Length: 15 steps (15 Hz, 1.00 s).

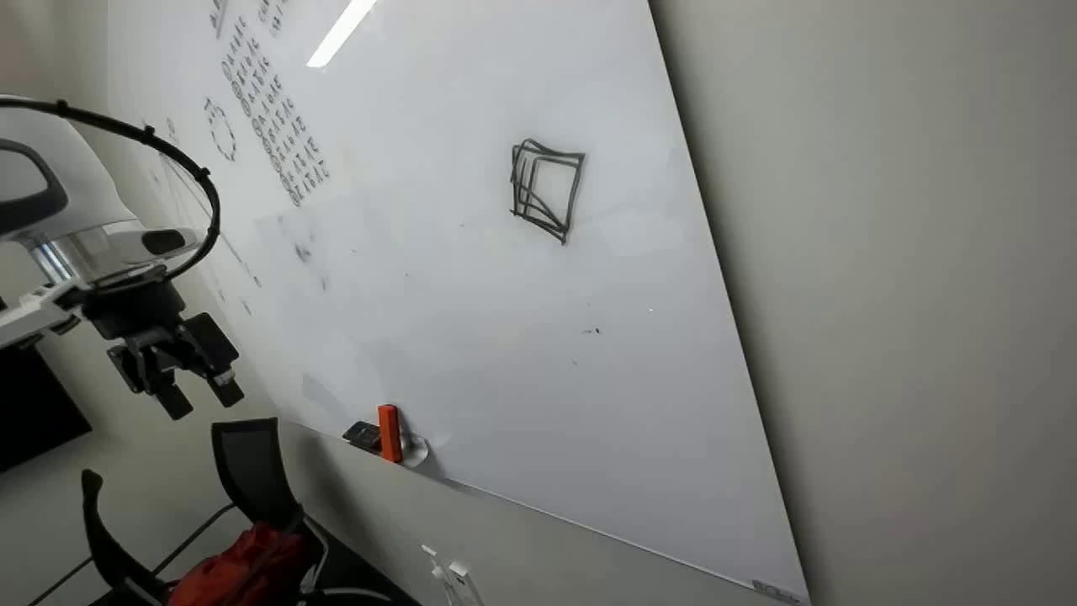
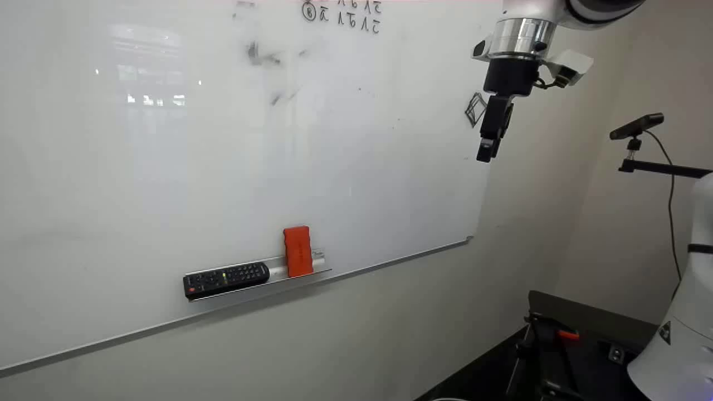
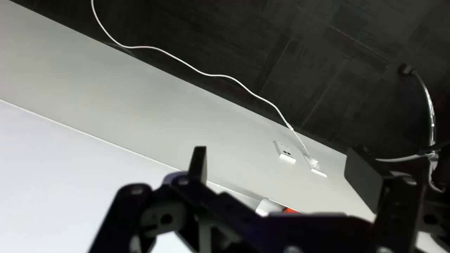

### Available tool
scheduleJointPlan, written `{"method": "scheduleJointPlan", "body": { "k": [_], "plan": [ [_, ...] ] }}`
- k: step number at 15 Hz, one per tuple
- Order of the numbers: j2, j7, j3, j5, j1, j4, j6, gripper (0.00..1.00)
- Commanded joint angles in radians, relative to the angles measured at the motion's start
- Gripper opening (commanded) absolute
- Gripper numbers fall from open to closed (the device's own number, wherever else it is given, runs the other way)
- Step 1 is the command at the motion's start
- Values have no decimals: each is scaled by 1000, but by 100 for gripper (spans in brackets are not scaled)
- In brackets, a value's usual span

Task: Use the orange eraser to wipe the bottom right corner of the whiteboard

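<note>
Find the orange eraser (image 2: 298, 253) standing on end in the tray (image 2: 277, 262) at the lower edge of the whiteboard (image 2: 390, 184), just right of the remote (image 2: 225, 280) — probably set tall to offer pinchable sides. See the claw (image 1: 201, 396) spread wide, holding nothing, well apart from it, likely ready for grasping. Mind the tray's front lip and remote; beyond, expect long sweeping room rightward — to the corner (image 2: 465, 234).

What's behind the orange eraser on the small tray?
Behind the orange eraser is the whiteboard; in an exterior view, whitish material shows past both its lower sides. The stretch between is covered, so I cannot tell whether that is one piece or two.
</note>
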State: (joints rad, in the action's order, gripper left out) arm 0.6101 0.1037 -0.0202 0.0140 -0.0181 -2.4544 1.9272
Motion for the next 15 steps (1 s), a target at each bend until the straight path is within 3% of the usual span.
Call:
{"method": "scheduleJointPlan", "body": {
  "k": [1,13,15],
  "plan": [
    [-1,-1,-1,0,-1,3,-3,100],
    [-1,-1,-1,1,-1,3,-3,100],
    [-35,22,-17,-11,-5,17,52,100]
  ]
}}
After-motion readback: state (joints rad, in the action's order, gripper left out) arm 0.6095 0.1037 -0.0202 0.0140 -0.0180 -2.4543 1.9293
